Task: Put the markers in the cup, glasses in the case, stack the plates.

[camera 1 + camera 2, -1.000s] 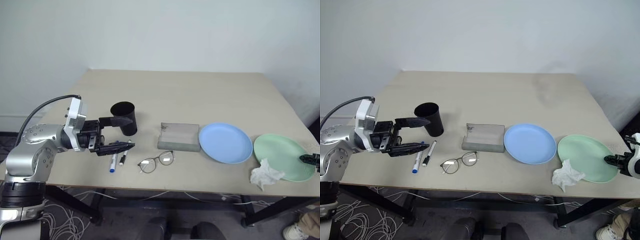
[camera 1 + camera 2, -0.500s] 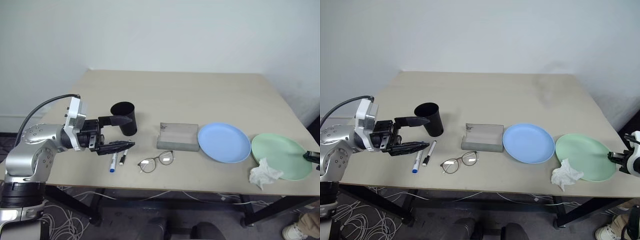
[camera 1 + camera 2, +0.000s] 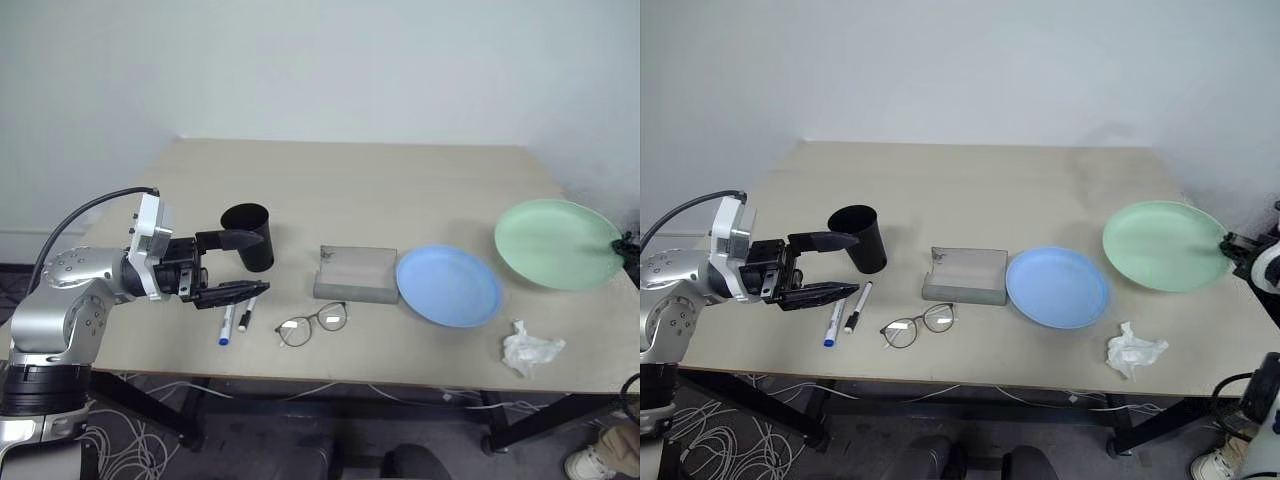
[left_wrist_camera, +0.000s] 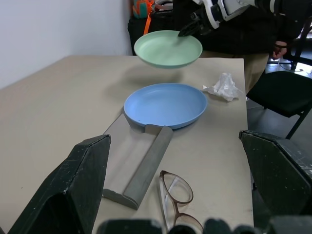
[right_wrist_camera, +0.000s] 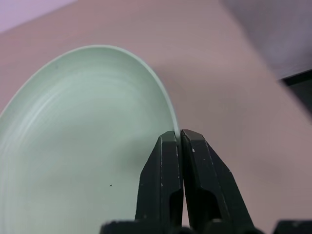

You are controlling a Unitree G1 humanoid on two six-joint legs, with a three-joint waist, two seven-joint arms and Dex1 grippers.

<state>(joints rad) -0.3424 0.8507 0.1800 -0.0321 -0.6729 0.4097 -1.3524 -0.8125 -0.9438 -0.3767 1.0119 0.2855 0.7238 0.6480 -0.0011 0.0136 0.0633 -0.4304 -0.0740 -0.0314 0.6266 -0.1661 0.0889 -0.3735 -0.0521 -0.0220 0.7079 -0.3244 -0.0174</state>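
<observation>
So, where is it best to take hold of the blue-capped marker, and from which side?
Grip the blue-capped marker across the middle of its slim barrel, coming from above. It lies flat on the table, close beside the black-capped marker, so a side approach would likely knock its neighbour.

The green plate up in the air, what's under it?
The round pale green plastic plate, pinched at its rim by the right fingers, hangs over bare beige table. In the left wrist view its shadow falls beside the round light blue plate. Nothing looks hidden underneath.
</observation>
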